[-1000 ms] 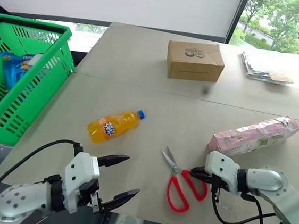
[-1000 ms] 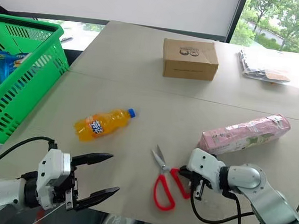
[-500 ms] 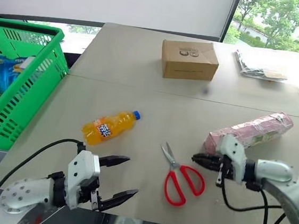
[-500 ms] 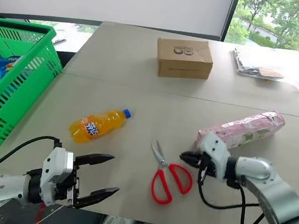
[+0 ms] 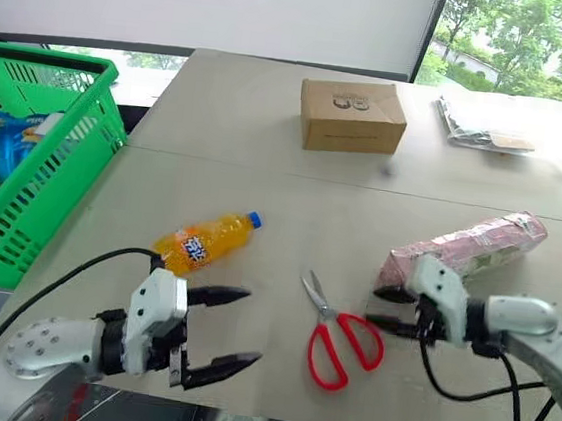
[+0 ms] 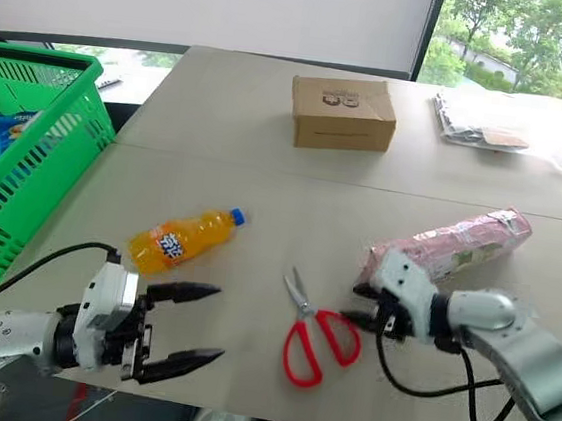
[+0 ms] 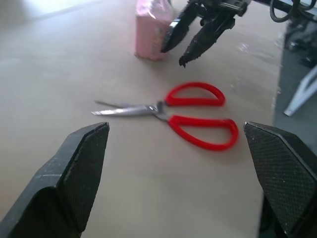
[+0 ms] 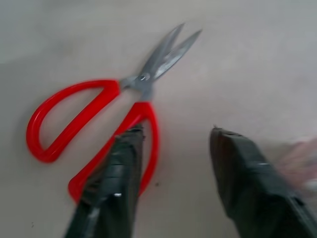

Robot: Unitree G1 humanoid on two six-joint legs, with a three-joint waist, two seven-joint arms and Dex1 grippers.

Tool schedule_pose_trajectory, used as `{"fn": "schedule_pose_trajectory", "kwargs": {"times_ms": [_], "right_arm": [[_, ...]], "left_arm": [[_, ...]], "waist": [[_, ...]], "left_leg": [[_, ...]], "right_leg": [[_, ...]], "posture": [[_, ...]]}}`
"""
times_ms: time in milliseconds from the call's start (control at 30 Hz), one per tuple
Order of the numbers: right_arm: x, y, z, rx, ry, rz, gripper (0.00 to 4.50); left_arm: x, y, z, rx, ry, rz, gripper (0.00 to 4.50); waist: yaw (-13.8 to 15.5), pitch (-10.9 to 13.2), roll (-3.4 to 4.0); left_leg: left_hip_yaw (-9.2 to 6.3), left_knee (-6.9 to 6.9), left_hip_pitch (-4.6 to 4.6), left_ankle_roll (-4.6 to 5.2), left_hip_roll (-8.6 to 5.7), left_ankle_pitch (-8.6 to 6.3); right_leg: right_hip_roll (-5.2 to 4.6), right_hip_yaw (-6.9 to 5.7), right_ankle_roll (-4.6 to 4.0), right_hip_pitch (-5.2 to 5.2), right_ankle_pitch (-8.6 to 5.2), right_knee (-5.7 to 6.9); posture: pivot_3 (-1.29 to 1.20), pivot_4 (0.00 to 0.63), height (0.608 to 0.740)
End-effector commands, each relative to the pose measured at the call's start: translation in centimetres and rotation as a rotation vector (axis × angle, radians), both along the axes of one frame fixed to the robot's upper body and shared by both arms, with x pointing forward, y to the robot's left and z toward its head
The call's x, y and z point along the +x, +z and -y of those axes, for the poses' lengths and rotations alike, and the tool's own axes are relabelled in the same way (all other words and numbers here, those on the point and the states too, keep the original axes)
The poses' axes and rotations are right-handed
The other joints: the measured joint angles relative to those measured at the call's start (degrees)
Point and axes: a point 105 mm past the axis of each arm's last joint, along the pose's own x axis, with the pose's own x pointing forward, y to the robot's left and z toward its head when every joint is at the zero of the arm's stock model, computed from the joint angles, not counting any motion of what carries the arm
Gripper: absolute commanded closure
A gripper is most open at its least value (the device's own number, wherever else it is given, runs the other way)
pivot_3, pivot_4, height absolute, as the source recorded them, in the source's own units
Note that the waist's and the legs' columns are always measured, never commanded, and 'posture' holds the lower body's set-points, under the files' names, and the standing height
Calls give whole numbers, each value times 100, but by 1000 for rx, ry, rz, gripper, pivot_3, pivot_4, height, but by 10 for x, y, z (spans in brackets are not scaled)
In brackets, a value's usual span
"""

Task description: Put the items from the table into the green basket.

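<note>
The orange soda bottle (image 5: 205,243) lies on its side on the table (image 5: 313,194), left of centre. At the right lies the long pink-and-green carton pack (image 5: 468,248). My right gripper (image 5: 374,307) stands open and empty just in front of the carton's near end, beside the red handles of the scissors (image 5: 339,332). In the right wrist view its left finger is over a scissor handle (image 8: 99,109) and its right finger over bare table. My left gripper (image 5: 252,326) is wide open at the table's near edge, below the bottle, holding nothing. The green basket (image 5: 70,163) stands off the table's left side.
A brown cardboard box (image 5: 352,115) sits on the far panel, with a clear plastic packet (image 5: 481,126) to its right. Blue packaged goods (image 5: 12,137) lie inside the basket. In the left wrist view the scissors (image 7: 183,111) lie between the two grippers.
My right gripper has gone from shut to open and risen slightly, from the scissors' handles toward the carton's near end. The left gripper has stayed put and open. The camera has shifted.
</note>
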Motion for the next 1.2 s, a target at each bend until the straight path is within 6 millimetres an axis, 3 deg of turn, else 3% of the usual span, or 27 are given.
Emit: {"fn": "schedule_pose_trajectory", "kwargs": {"times_ms": [33,333,433,600,1000,1200], "right_arm": [[-3,-2,-6,-49,33,52,1324],[7,-20,-8,-172,45,71,1324],[9,-25,-7,-226,42,58,2114],[7,-24,-10,-273,48,12,4360],[21,-7,-22,-224,-2,58,4436],[19,15,-33,-19,-24,-5,4436]], "left_arm": [[-11,7,2,30,-62,16,0],[-17,13,-7,85,-47,23,0],[-16,18,-10,88,-29,33,0],[-17,23,-10,94,-12,42,0],[-14,24,-9,61,9,31,0],[-11,20,-12,46,12,13,0]], "waist": [[-41,-13,2],[-51,-32,-1],[-45,-39,-2],[-26,-76,-5],[-1,-162,-11],[1,-174,-12]], "left_leg": [[0,8,1,0,0,0],[3,44,1,0,4,0],[-1,43,2,0,4,0],[-4,44,2,0,6,0],[-4,44,14,0,5,0],[-2,43,13,0,4,0]], "right_leg": [[1,0,0,1,0,4],[4,5,-5,10,-2,12],[6,2,1,10,2,12],[5,0,0,12,3,12],[6,-1,-7,23,0,12],[5,1,10,22,10,12]], "posture": [[96,96,724],[124,94,724],[146,93,724],[164,92,724],[149,74,724],[141,69,724]]}}
